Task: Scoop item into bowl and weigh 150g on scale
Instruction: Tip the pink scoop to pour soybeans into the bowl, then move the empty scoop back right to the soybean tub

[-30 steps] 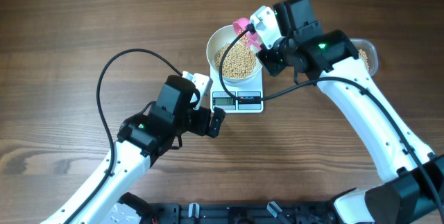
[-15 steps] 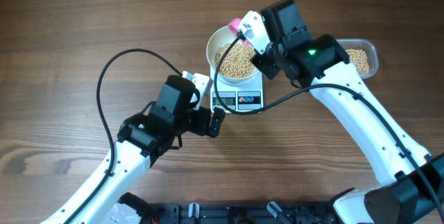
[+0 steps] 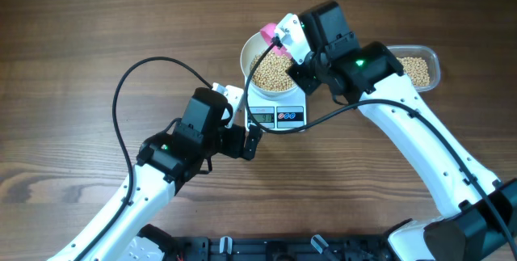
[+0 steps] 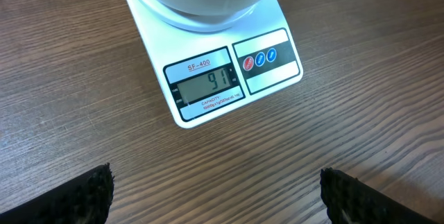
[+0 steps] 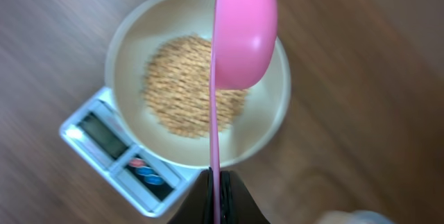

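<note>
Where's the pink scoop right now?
The pink scoop is near top centre in the overhead view, held by the right gripper above the far rim of the white bowl on the scale.

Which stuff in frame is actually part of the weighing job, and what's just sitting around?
In the job:
- beans
- white bowl on the scale
- pink scoop, held in the right gripper
- clear tub with more beans

Idle:
- left gripper, open and empty, beside the scale
- black cable loop

Glossy white bowl (image 5: 127,47), smooth pink plastic scoop (image 5: 243,30), matt grained wooden table (image 3: 81,18)
</note>
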`<act>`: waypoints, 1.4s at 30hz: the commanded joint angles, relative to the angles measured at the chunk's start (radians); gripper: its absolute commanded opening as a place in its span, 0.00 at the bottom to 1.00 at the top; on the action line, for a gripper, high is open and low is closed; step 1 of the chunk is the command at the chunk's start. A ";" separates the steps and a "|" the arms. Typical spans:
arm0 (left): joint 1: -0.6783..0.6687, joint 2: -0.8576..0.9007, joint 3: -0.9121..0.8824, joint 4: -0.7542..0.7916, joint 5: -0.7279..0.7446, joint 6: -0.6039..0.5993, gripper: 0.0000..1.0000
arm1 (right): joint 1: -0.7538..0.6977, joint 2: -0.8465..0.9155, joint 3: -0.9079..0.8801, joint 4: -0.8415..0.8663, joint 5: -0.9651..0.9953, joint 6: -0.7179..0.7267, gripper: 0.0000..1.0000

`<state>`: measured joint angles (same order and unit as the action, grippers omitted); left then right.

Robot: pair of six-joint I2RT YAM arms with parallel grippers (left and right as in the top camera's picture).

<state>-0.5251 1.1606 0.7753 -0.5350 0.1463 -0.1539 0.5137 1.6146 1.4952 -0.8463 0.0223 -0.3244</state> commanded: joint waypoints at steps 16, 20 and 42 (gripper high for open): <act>-0.006 0.005 0.021 0.000 -0.006 0.012 1.00 | -0.469 -0.126 0.025 -0.045 -0.343 0.222 0.04; -0.006 0.005 0.021 0.000 -0.006 0.012 1.00 | -0.592 -0.126 0.024 -0.114 -0.342 0.219 0.04; -0.006 0.005 0.021 0.000 -0.006 0.013 1.00 | -0.704 -0.063 -0.051 -0.262 -0.002 0.302 0.04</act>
<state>-0.5251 1.1606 0.7753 -0.5369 0.1463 -0.1539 -0.1883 1.5158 1.4586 -1.1172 -0.0429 -0.0448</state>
